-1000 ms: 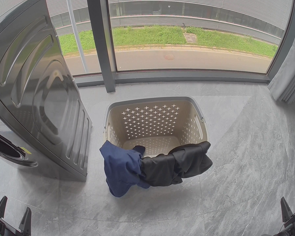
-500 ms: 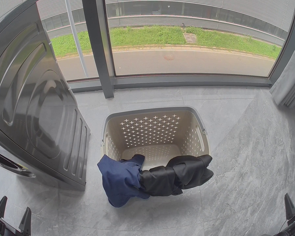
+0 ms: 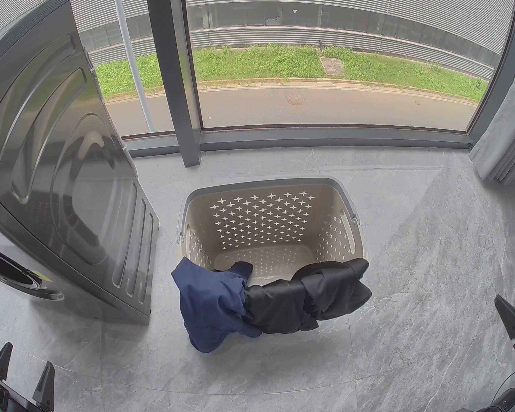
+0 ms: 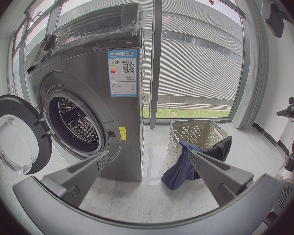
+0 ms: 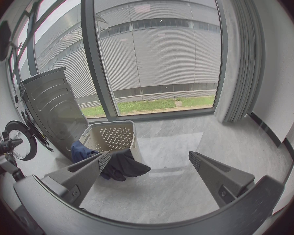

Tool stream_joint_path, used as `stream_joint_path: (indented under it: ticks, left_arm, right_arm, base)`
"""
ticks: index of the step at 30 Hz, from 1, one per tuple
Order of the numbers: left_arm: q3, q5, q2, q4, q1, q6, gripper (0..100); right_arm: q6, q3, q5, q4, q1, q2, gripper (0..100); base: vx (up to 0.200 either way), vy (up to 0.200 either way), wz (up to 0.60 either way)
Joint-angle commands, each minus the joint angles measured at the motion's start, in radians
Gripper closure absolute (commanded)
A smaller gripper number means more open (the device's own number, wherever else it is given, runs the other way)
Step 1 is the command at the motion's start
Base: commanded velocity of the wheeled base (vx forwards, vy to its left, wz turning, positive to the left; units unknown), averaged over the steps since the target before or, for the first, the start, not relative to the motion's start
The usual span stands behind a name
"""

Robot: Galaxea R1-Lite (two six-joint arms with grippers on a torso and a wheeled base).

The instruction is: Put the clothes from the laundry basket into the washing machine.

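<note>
The laundry basket (image 3: 264,224) stood on the grey stone floor (image 3: 429,247), just beside the washing machine (image 3: 57,161) and a little in from the floor's far edge, where the big window (image 3: 326,58) ran. Two pieces of clothing hung over the basket's near rim, touching each other. A blue garment (image 3: 212,301) lay at the corner closest to the machine, most of it drooping down the outside. A black garment (image 3: 309,296) lay along the rest of that rim toward the other corner. The perforated bottom of the basket showed bare behind them. The washing machine's round door (image 4: 19,134) stood swung wide, and the steel drum (image 4: 76,123) was visible through the opening. The left gripper (image 3: 26,361) hung low at the near edge of the floor on the machine's side, its fingers spread wide with nothing between them. The right gripper (image 3: 512,291) sat off to the basket's other side, well apart from it, likewise wide open and holding nothing. A pale curtain (image 3: 506,138) hung at the window's right end.
</note>
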Motion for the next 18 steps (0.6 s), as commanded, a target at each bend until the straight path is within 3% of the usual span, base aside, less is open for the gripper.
stream_joint_path:
  ticks: [1,8,12,18]
  left_arm:
    - [0.015,0.000,-0.015,0.000,-0.001,-0.002,0]
    - [0.015,0.000,-0.015,0.000,0.000,0.000,0]
    - [0.015,0.000,-0.015,0.000,-0.001,-0.002,0]
    - [0.015,0.000,-0.015,0.000,-0.001,-0.002,0]
  right_arm:
    - [0.117,-0.059,0.013,-0.373,0.094,0.711,0]
    - [0.125,-0.085,0.008,-0.429,0.180,0.944,0]
    - [0.128,-0.116,0.006,-0.456,0.195,1.033,0]
    - [0.128,-0.162,-0.006,-0.597,0.238,1.214,0]
  base:
    - [0.000,0.000,0.00]
    - [0.000,0.000,0.00]
    - [0.000,0.000,0.00]
    - [0.000,0.000,0.00]
